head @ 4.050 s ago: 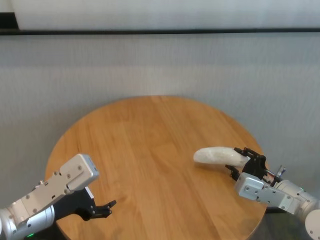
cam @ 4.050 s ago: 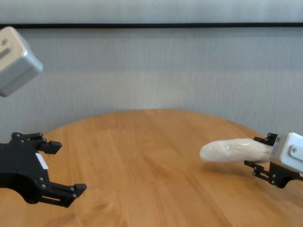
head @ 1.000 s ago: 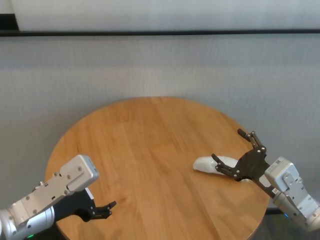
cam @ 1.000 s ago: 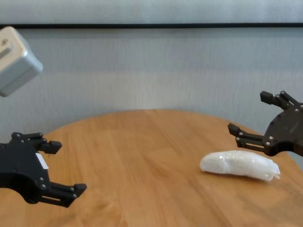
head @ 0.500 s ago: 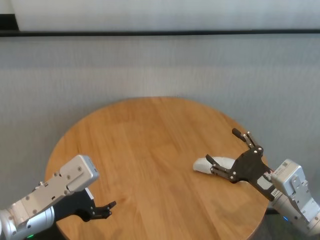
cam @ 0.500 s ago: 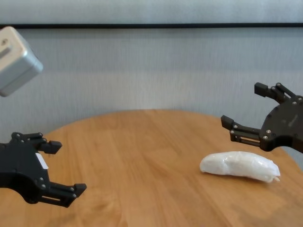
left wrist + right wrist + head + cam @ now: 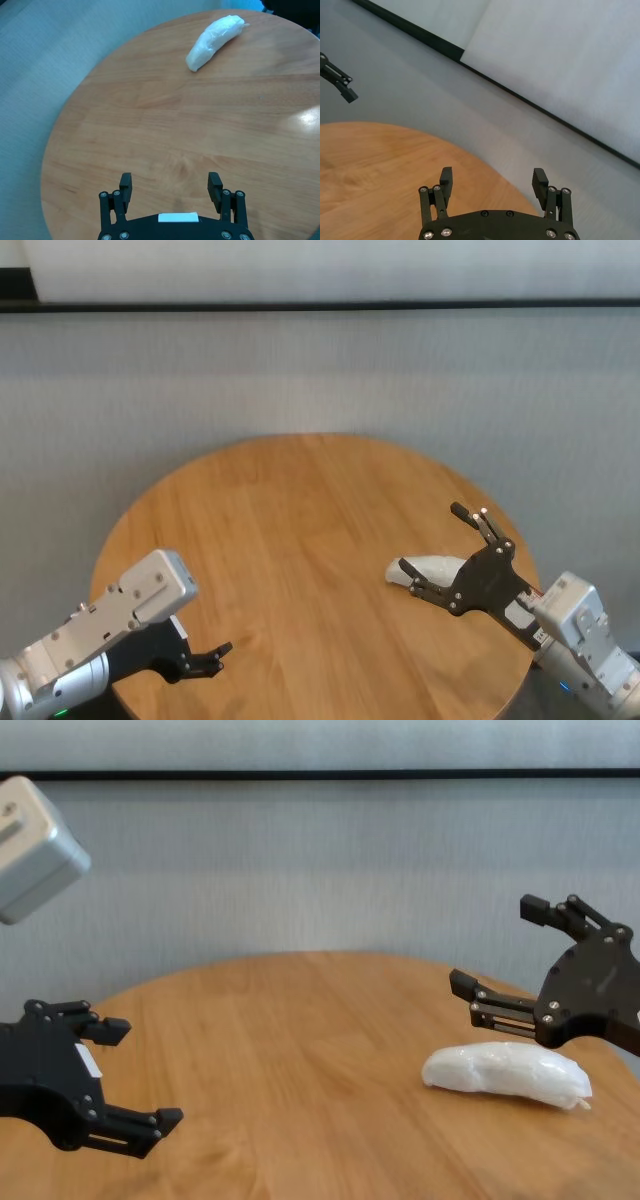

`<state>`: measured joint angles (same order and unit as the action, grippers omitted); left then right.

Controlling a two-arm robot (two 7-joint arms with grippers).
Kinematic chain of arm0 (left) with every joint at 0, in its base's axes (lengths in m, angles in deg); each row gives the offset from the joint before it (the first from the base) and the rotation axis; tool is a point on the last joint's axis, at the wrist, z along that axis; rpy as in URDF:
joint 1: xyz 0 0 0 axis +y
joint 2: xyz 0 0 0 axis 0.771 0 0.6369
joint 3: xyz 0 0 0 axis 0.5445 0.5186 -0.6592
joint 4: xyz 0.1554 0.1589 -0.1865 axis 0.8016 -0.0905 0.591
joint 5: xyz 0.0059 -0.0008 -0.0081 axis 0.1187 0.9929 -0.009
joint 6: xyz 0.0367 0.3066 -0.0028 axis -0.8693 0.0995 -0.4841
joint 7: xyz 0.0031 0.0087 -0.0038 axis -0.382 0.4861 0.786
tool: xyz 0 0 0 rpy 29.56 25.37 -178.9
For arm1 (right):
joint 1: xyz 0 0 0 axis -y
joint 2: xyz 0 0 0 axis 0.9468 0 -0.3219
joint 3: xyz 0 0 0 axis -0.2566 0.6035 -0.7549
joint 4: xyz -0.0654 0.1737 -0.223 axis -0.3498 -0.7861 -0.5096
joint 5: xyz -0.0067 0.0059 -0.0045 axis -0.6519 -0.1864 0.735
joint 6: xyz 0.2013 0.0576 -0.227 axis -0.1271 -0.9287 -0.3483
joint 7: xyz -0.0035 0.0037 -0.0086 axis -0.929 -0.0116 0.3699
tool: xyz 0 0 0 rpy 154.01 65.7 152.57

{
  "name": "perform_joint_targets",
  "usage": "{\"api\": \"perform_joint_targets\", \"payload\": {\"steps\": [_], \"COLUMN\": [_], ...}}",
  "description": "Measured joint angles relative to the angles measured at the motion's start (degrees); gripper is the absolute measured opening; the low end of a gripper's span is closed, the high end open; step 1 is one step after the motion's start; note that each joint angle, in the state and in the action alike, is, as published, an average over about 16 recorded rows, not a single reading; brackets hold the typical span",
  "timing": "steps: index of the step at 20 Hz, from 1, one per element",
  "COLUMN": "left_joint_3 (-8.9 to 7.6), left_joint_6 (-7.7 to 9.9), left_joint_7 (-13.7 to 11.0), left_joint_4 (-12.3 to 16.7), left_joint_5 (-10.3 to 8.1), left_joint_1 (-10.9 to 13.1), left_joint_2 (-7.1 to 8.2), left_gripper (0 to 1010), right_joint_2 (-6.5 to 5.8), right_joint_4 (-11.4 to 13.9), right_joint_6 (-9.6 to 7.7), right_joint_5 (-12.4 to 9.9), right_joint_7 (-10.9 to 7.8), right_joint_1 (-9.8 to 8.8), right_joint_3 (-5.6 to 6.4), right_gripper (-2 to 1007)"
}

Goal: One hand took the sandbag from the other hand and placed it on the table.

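At about eight o'clock on the table, over its near left edge, we see the left gripper hanging low above the wood, its two fingers spread wide and nothing between them. The small white sticker on its body shows in the chest view.

Moving toward the centre, we find only bare plank top.

At roughly four o'clock lies the sandbag, flat on the wood, its rounded end toward the middle of the table and its crimped tail toward the right rim. In the left wrist view we see it well apart from the left gripper, lying free on the far side of the round top.

Just above the bag we see the right gripper, raised clear of it, fingers wide apart and holding nothing. From the head view it overlaps the bag's right part, so we cannot quite judge the gap there; the chest view shows daylight between them.
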<state>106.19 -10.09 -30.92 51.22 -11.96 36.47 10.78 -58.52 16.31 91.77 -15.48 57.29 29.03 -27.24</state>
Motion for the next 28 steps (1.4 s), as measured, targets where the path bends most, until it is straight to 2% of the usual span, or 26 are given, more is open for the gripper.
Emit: {"api": "perform_joint_targets", "payload": {"steps": [9, 28], "left_joint_3": [0.00, 0.00], "left_joint_6": [0.00, 0.00], "left_joint_7": [0.00, 0.00], "left_joint_4": [0.00, 0.00], "left_joint_5": [0.00, 0.00], "left_joint_1": [0.00, 0.00], "left_joint_2": [0.00, 0.00], "left_gripper": [1000, 1000], "right_joint_2": [-0.15, -0.13], "right_joint_4": [0.41, 0.14], "right_joint_6": [1.13, 0.44], "right_joint_5": [1.14, 0.52], "right_joint_7": [0.18, -0.19], "right_joint_1": [-0.32, -0.11], "right_joint_3": [-0.43, -0.35], "right_gripper": [1005, 1005]}}
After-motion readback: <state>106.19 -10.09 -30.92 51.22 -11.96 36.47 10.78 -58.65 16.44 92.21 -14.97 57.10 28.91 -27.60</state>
